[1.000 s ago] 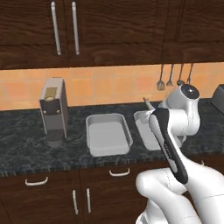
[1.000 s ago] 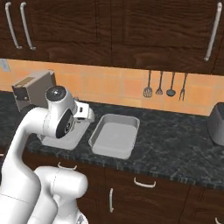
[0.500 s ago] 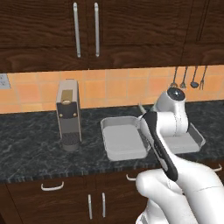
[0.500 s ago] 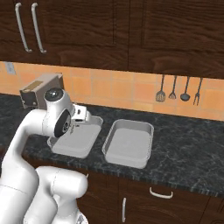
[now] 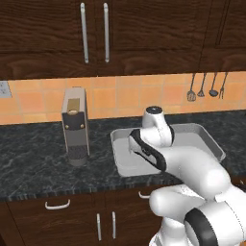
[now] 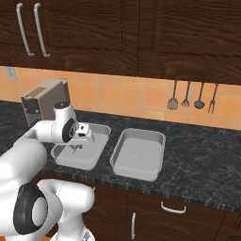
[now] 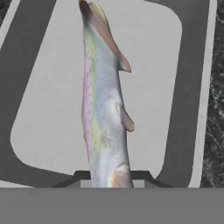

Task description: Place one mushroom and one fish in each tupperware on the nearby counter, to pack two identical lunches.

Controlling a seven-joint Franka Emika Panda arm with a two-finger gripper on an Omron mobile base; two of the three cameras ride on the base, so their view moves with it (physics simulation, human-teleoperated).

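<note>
The robot's claw (image 6: 76, 147) is clamped on the body of a silvery, pink-striped fish (image 7: 104, 109), which is held roughly level over the floor of the left tupperware (image 6: 96, 150) on the dark speckled counter (image 6: 202, 155); the second tupperware (image 6: 139, 153) sits just beside it, with no food seen inside. Because the long fish lies roughly level, a release from here could tip it against the flared rim or over it onto the stone. No brand, label or writing is legible anywhere, including on the coffee machine.

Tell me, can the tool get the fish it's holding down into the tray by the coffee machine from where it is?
Probably yes. The tool hangs over the left tupperware, shut on the fish, which is held above the tray's bare floor. Nothing shows between fish and tray.
</note>
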